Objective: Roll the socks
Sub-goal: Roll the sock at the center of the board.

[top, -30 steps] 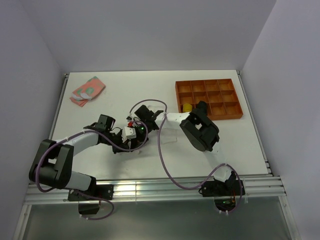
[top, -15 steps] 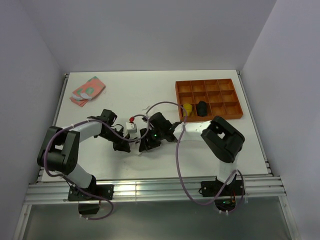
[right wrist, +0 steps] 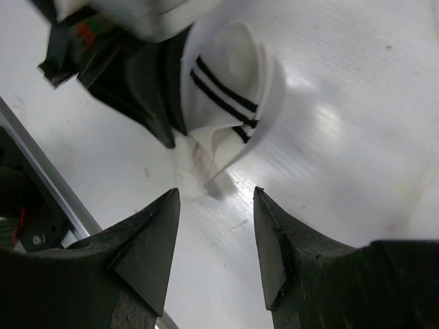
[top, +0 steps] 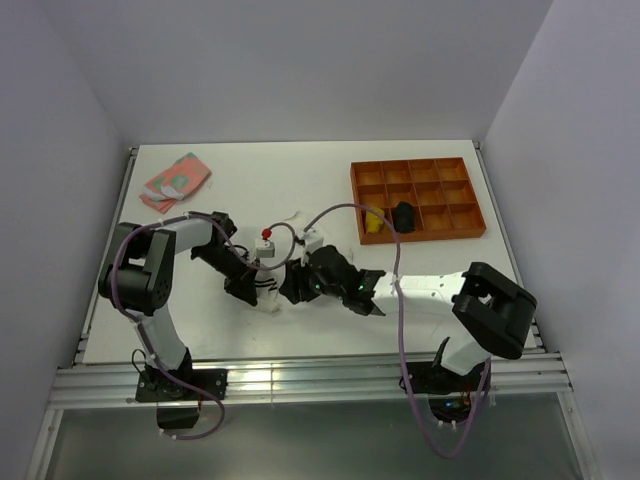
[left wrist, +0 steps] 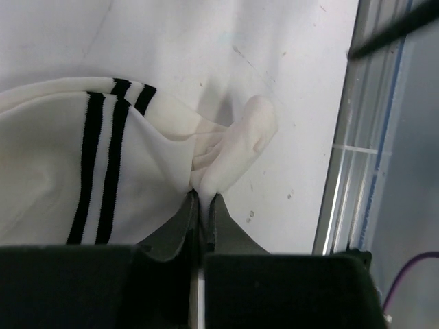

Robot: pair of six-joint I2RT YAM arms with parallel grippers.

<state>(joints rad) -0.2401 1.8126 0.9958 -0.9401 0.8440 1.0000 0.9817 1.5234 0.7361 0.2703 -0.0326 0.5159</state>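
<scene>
A white sock with thin black stripes (left wrist: 82, 157) lies bunched on the white table, between the two grippers in the top view (top: 267, 292). My left gripper (left wrist: 204, 200) is shut on a pinched fold of this sock's plain white fabric; from above it sits at the sock's left side (top: 243, 288). My right gripper (right wrist: 215, 199) is open just short of the sock (right wrist: 226, 89), with nothing between its fingers, and points at it from the right (top: 294, 287). The right wrist view shows the sock curled into a loose loop beside the left gripper's dark fingers (right wrist: 147, 89).
An orange compartment tray (top: 460, 222) stands at the back right, holding a yellow object (top: 373, 222) and a black one (top: 403, 215). A pink and green folded cloth (top: 175, 180) lies at the back left. The table's metal rail (left wrist: 350, 157) runs close to the sock.
My right gripper has let go and opened, and it has risen higher above the table. My left arm has shifted, still pinching the sock.
</scene>
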